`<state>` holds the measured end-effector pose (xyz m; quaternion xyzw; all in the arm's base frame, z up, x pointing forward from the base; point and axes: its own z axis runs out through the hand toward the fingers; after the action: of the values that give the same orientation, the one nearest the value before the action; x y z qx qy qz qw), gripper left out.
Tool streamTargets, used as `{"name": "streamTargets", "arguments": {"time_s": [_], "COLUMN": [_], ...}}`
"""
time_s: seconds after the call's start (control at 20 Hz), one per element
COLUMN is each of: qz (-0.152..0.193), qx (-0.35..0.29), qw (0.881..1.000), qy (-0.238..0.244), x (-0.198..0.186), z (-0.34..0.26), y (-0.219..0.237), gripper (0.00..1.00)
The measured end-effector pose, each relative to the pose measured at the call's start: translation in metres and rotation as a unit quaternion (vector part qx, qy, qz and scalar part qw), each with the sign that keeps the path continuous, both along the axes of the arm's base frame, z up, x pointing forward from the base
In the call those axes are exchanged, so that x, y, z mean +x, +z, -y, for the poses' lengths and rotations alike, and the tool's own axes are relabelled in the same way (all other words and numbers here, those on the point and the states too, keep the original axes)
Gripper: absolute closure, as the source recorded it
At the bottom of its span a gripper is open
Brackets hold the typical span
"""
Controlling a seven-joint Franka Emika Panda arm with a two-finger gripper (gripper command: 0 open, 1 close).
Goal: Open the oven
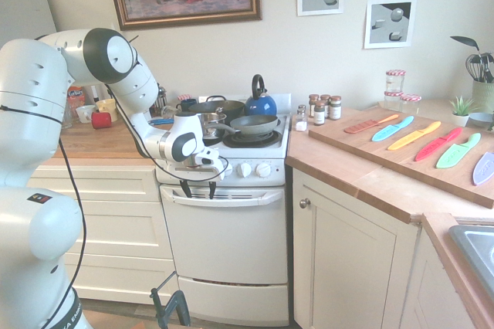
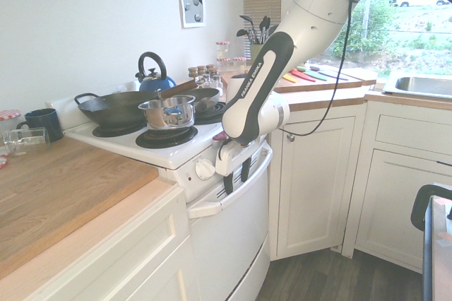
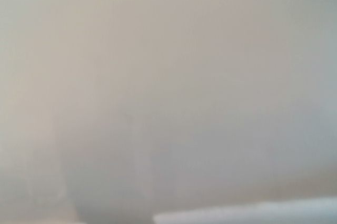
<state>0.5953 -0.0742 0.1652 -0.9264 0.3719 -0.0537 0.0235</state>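
Observation:
The white oven point(image 1: 228, 244) stands between cream cabinets, and its drop-down door point(image 2: 227, 241) is closed. Its vented handle point(image 1: 231, 197) runs along the door's top edge, under the row of white knobs point(image 1: 244, 169). My gripper point(image 1: 198, 188) points downward with its two black fingers apart, open, at the left part of the handle point(image 2: 229, 191). In the second exterior view the gripper point(image 2: 237, 176) hangs right in front of the control panel, with its tips at handle height. Contact with the handle cannot be made out. The wrist view is only a white blur.
A wok point(image 2: 116, 107), a steel pot point(image 2: 168, 111), a frying pan point(image 1: 255, 123) and a blue kettle point(image 1: 260, 102) sit on the burners. Right of the oven is a cream cabinet door with a round knob point(image 1: 305, 203); cream drawers point(image 1: 108, 225) are on its left. A board with coloured knives point(image 1: 421, 141) lies on the counter.

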Motion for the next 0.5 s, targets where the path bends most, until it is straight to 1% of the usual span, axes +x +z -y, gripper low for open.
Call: {"name": "streamTargets", "arguments": {"time_s": [0.2, 0.5], "qz": [-0.005, -0.014], "qx": [0.005, 0.002], "qw": [1.000, 0.999], "qy": [0.007, 0.046], "x": [0.000, -0.003], "z": [0.003, 0.027], "y": [-0.002, 0.008], "gripper": [0.00, 0.00]}}
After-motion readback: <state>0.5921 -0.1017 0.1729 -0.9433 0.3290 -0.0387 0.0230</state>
